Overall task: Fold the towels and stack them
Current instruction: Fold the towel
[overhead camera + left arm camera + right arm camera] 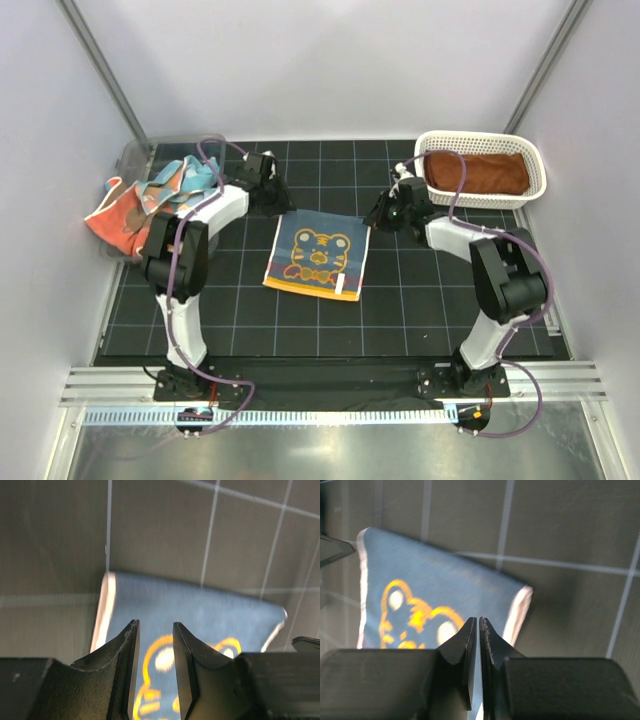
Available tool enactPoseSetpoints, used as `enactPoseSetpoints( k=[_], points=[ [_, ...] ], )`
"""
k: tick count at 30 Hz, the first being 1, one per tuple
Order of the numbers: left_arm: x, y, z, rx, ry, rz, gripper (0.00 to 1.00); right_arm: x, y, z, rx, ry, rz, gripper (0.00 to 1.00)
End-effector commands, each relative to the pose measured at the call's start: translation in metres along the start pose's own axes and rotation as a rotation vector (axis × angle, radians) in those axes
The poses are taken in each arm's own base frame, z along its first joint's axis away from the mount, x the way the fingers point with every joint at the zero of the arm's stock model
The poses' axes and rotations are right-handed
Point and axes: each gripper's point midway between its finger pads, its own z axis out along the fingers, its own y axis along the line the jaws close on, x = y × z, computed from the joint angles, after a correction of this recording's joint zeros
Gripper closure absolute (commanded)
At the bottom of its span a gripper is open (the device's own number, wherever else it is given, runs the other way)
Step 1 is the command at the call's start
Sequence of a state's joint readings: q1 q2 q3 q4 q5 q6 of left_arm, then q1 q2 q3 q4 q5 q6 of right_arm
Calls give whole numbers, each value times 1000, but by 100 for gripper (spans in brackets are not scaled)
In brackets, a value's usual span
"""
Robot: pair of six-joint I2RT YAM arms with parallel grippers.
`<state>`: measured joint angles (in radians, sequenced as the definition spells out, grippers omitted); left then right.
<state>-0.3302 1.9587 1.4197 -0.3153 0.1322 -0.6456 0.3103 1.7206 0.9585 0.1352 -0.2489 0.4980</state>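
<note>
The black gridded worktop carries the blue tiger towel, spread flat at its middle with the plain blue far edge toward the back. A heap of towels spills from the clear bin at the far left corner. A rust-brown towel lies folded in the white basket at the far right corner. The left tool hangs over the tiger towel's far left corner, jaws spread and empty. The right tool sits by the far right corner, jaws pressed almost together; whether cloth is pinched I cannot tell. The towel looks light, limp and unbreakable, so it is best taken at both far corners by the hem.
</note>
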Motion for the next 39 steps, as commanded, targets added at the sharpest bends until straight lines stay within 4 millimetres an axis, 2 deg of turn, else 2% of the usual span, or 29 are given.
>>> enactPoseSetpoints(
  k=[1,3,5,6,7,8,11,13,15,18,20,21,22,23,24,25,29,30,31,39],
  points=[
    [-19,-1,23,51,2,22,64,-20,-5,19,-23,-19,-9,86],
    [-30,-2,32,60,-8,25,64,-32,-8,25,-31,-41,-18,86],
    [-28,4,47,62,14,29,64,-34,-14,34,-15,-33,-34,86],
    [-36,0,49,70,-2,40,63,-34,-18,38,-5,-29,-49,86],
    [-37,0,53,69,-1,46,63,-34,-21,41,4,-24,-54,86],
    [-32,6,62,61,18,47,63,-25,-29,48,22,5,-48,86],
    [-35,3,69,77,28,47,63,-27,-38,54,43,12,-62,85],
    [-37,-1,67,95,31,55,62,-25,-42,55,56,25,-80,83],
    [-45,-9,56,124,15,82,60,-32,-38,50,47,23,-103,81],
    [-60,-25,34,181,-11,175,53,-42,-19,38,-16,40,-161,71],
    [-74,-27,24,187,-36,246,51,-44,-13,33,-37,60,-189,62],
    [-76,-21,22,176,-23,253,49,-42,-7,32,-76,84,-195,58],
    [-78,-18,21,173,-18,263,47,-36,-10,31,-75,119,-190,54],
    [-88,-22,18,194,-31,280,45,-41,-7,32,-93,124,-211,53],
    [-77,-19,26,226,27,288,43,-32,-7,30,-109,171,-207,51],
    [-80,-16,27,234,32,291,43,-25,-11,34,-111,204,-209,50],
    [-66,-6,45,249,136,348,45,-25,-16,35,-116,244,-243,49],
    [-72,-10,44,260,130,371,45,-26,-17,35,-122,248,-258,49],
    [-58,-1,51,257,186,389,45,-23,-17,33,-129,268,-260,48],
    [-42,16,64,249,252,467,47,-7,-31,43,-166,368,-258,49]
  ],
)
